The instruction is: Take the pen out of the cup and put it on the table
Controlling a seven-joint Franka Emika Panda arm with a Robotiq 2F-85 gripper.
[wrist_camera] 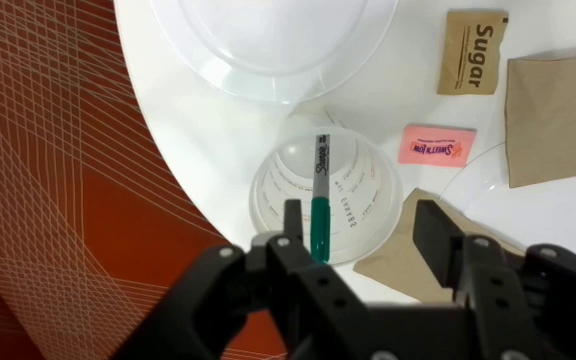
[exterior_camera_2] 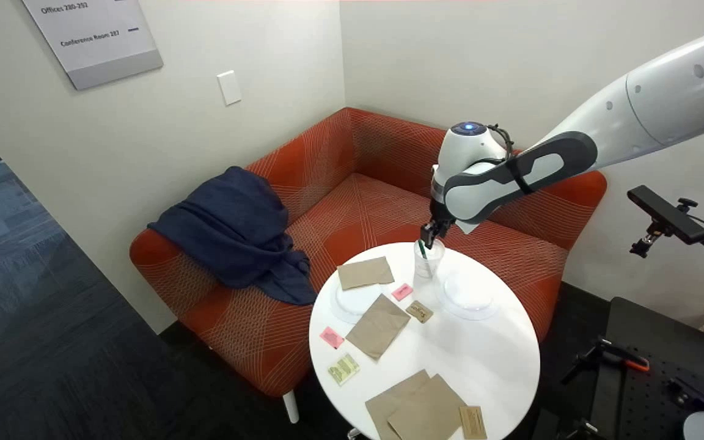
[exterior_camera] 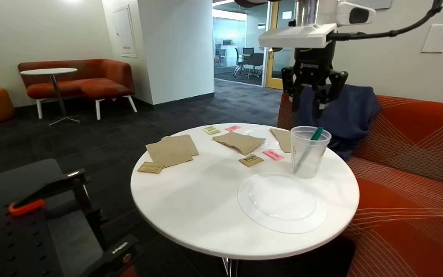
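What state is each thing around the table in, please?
Cup: upright, on the table.
Pen: capped, tilted inside the cup, green end up.
Hand: open, holding nothing.
Napkins: lying loose, two overlapping.
Plates: flat, one partly under napkins.
Packets: flat, no tears visible.
Cloth: draped over the sofa.

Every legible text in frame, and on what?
"Sharpie": pen
"Sugar": brown packet
"SWEET'N LOW": pink packet
"ROBOTIQ": gripper
"Offices 280-292": wall sign
"Conference Room 287": wall sign
Too small, blurred or skewed to read: print on cup, yellow-green packet, second pink packet, second brown packet, wall panel, black clamps.
Fine print beside "Sugar" and "SWEET'N LOW": too small.
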